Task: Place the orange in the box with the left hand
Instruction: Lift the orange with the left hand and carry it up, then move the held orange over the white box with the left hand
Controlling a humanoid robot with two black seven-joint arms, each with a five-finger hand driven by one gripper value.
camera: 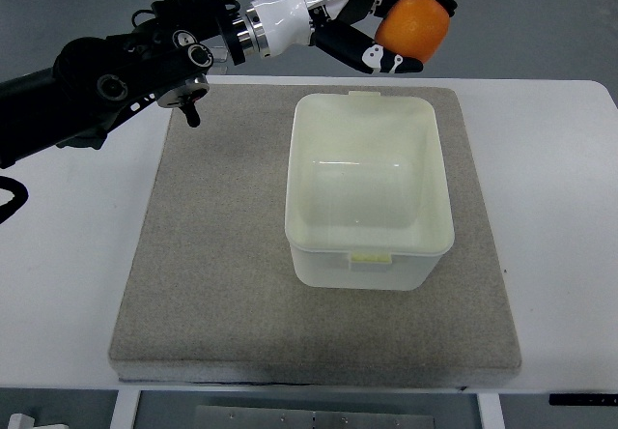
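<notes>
Beyond the far rim of the box (370, 192), the left hand (386, 18) has its fingers curled around the orange (415, 25) — held above the counter (560, 207) edge. Bare grey mat (217, 255) surrounds the box — widest on its left.

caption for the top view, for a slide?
Left hand holds the orange beyond the empty box's far rim.
</notes>
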